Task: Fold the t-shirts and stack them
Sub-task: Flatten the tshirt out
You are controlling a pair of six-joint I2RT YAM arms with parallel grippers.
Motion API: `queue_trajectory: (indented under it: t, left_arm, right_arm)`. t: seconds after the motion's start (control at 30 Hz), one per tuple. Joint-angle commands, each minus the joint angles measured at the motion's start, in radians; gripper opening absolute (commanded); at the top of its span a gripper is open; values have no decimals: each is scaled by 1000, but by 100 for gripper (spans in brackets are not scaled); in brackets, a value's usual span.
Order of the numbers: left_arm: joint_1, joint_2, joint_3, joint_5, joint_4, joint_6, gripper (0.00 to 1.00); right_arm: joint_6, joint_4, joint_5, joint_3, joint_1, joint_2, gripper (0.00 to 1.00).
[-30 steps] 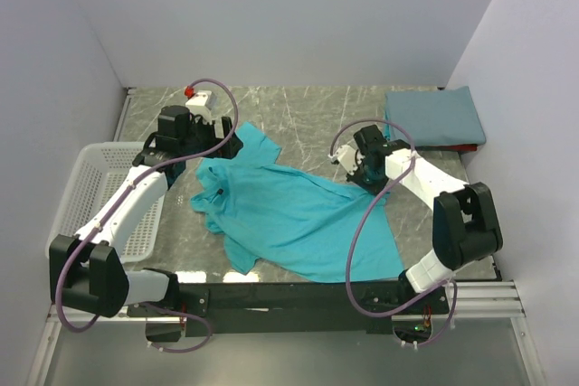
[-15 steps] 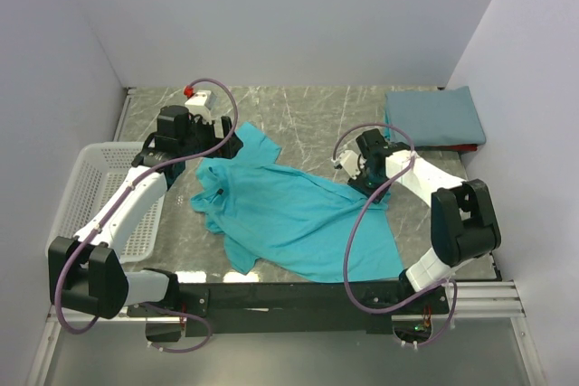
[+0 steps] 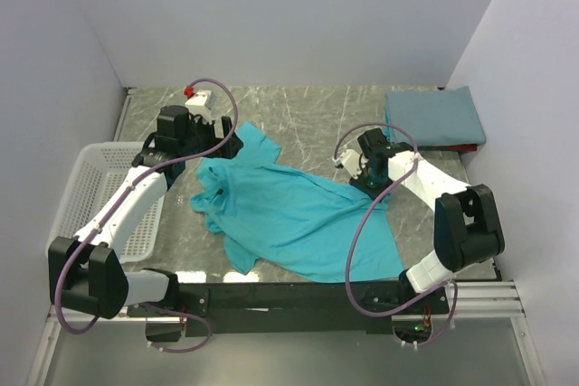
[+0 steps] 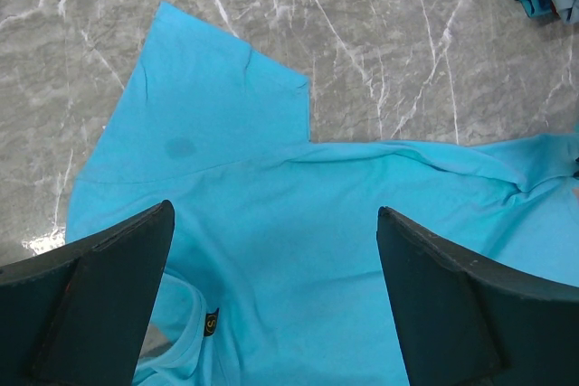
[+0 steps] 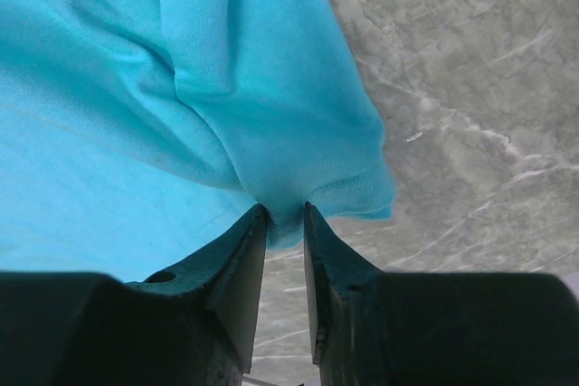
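So the teal t-shirt (image 3: 289, 214) is lying spread out, a bit rumpled, across the middle of the marble counter (image 3: 298, 115). Its collar (image 3: 217, 192) is toward the left side, and one sleeve (image 4: 208, 88) lies flat, pointing to the far edge.

The right end effector (image 5: 285, 214) is down at the shirt's far right edge. Its fingers are slightly apart around a bunched fold of the teal cloth right by a stitched hem.

The left end effector (image 4: 273, 214) hangs above the shoulder area near that sleeve. Its jaws are spread wide and it's holding nothing.

The slate-blue t-shirt (image 3: 434, 117) sits folded as a neat rectangle in the far right corner, well apart from the teal one. A white mesh basket (image 3: 86, 178) is at the left edge.
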Motion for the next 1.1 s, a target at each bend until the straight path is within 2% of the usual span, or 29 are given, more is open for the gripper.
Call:
queue_trajectory:
  t: [0.0, 0.1, 0.23, 0.33, 0.43, 0.47, 0.5, 0.57, 0.6, 0.63, 0.67, 0.77, 0.87, 0.9, 1.0, 1.07]
  left_arm:
    - [-2, -23, 3, 26, 8, 17, 99]
    - [-2, -20, 5, 28, 6, 17, 99]
    - [-2, -20, 6, 28, 6, 18, 99]
    - [-2, -23, 5, 26, 8, 20, 100]
    - [-2, -23, 5, 28, 8, 18, 100]
    - [-2, -23, 5, 25, 6, 17, 99]
    - [-2, -25, 5, 22, 6, 20, 99]
    - [-2, -31, 2, -4, 4, 24, 100]
    - [-2, -32, 0, -11, 4, 29, 100]
    - [-2, -35, -1, -20, 6, 32, 99]
    - [-2, -37, -1, -30, 6, 30, 99]
    - [-1, -29, -9, -35, 23, 26, 99]
    - [12, 21, 0, -3, 40, 6, 100]
    - [21, 41, 15, 35, 44, -17, 99]
    - [65, 161, 103, 135, 32, -74, 93]
    - [87, 282, 210, 161, 6, -101, 88]
  right_arm:
    - [6, -19, -27, 19, -7, -25, 31]
    - [5, -18, -17, 20, -8, -31, 32]
    - [5, -15, -12, 40, -11, -24, 0]
    - [1, -4, 14, 87, -16, 5, 0]
    - [17, 77, 106, 201, -40, 82, 0]
    - [30, 121, 185, 233, -50, 105, 0]
    - [55, 211, 219, 296, -57, 151, 4]
    - [84, 284, 296, 351, -80, 194, 27]
    - [100, 310, 302, 400, -86, 223, 57]
    - [107, 311, 302, 422, -93, 232, 77]
    - [112, 297, 272, 451, -103, 238, 84]
    - [144, 274, 188, 434, -129, 205, 86]
    - [140, 210, -54, 413, -183, 157, 88]
    - [130, 162, -217, 408, -203, 145, 88]
    - [86, 97, -476, 381, -246, 142, 88]
    - [74, 73, -527, 365, -249, 146, 85]
